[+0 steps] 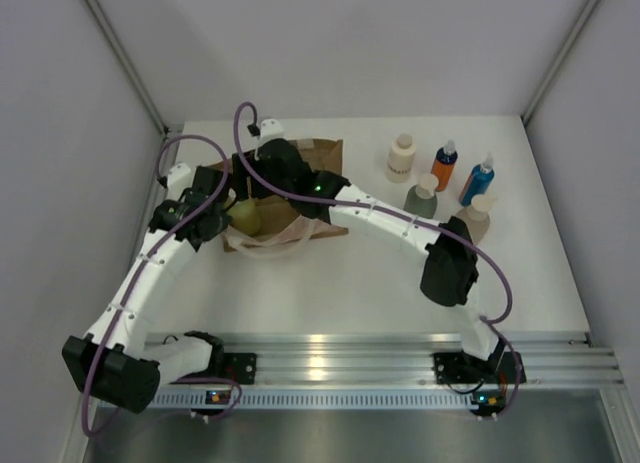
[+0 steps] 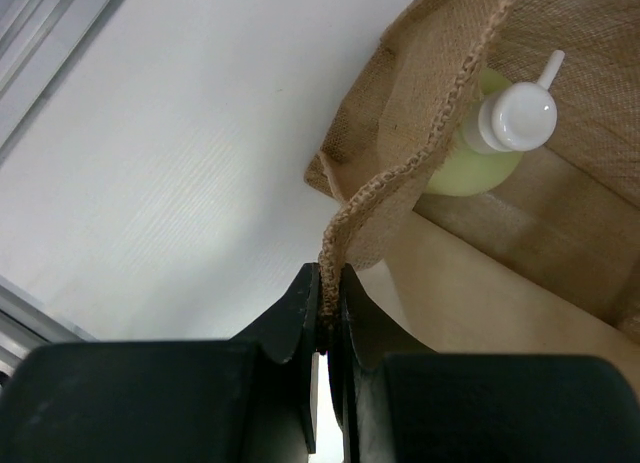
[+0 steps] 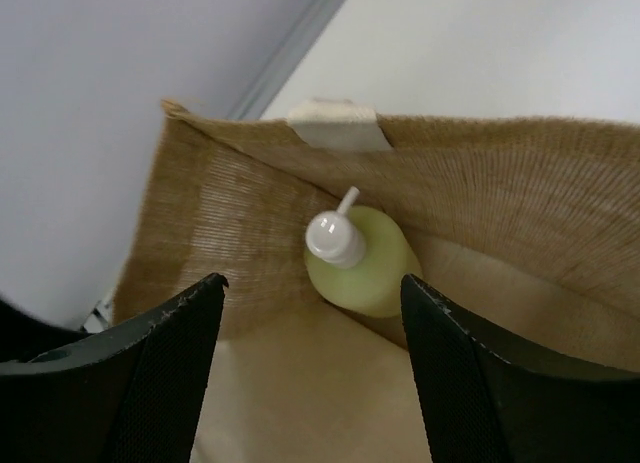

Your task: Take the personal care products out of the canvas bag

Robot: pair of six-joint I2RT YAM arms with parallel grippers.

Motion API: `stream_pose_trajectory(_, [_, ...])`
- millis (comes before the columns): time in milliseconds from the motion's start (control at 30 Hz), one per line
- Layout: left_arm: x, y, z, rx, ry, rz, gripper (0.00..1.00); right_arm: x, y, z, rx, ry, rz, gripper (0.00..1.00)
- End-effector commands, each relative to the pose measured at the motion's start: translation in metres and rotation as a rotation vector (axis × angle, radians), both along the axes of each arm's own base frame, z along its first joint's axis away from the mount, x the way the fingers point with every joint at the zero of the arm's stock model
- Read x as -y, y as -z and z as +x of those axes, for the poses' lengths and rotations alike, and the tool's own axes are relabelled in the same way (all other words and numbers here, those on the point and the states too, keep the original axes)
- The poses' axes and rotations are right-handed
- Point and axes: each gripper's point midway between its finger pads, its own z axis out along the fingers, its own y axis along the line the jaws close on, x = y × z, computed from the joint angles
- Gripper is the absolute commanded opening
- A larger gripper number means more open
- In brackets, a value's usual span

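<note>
- mostly done, by my read: five of the six bottles stand on the worktop (image 1: 330,283) to the right of the canvas bag (image 1: 325,153). they are the cream bottle (image 1: 400,158), orange bottle (image 1: 443,166), blue bottle (image 1: 477,180), grey-green bottle (image 1: 422,196) and beige bottle (image 1: 475,218), grouped close together.
- what's left is the yellow-green bottle (image 3: 365,268). it sits inside the bag near a corner, against the woven wall, with its white nozzle cap pointing up.
- my left pincer (image 2: 328,293) is clamped on the bag's braided rim, with only the fabric edge between the jaws. i judge it is holding the mouth open.
- my right pincer (image 3: 312,279) hangs over the bag's mouth with its jaws spread wide and nothing in them. the last bottle shows between the two fingers but lower down, not touched.
- only the top view shows the five bottles already out. there both pincers bunch over the bag, i cannot read either jaw, and the last bottle is just a pale yellow patch.
- only the left wrist view shows the grip on the rim. only the right wrist view shows the open jaws lined up over the bottle, plus a cream handle patch (image 3: 335,123) on the far wall.
- i'd judge one pick is left: come down around the bottle, close, and lift it clear of the rim.
</note>
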Motion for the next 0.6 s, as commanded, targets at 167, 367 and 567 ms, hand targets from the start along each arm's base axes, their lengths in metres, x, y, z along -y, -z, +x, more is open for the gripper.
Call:
stream_pose_trajectory(167, [-0.004,0.009,-0.023,-0.01,-0.06,-0.047,0.0,-0.029,0.015,-0.003,-0.02,0.064,0.001,0.68])
stream_pose_trajectory(367, [0.008,0.022,-0.027,-0.055,-0.038,-0.101,0.0,-0.049,0.051,0.016,0.012,0.057,-0.059,0.69])
stream_pose_trajectory(567, [0.007,0.022,-0.031,-0.055,-0.021,-0.103,0.0,-0.055,0.079,0.025,0.012,0.061,-0.099,0.69])
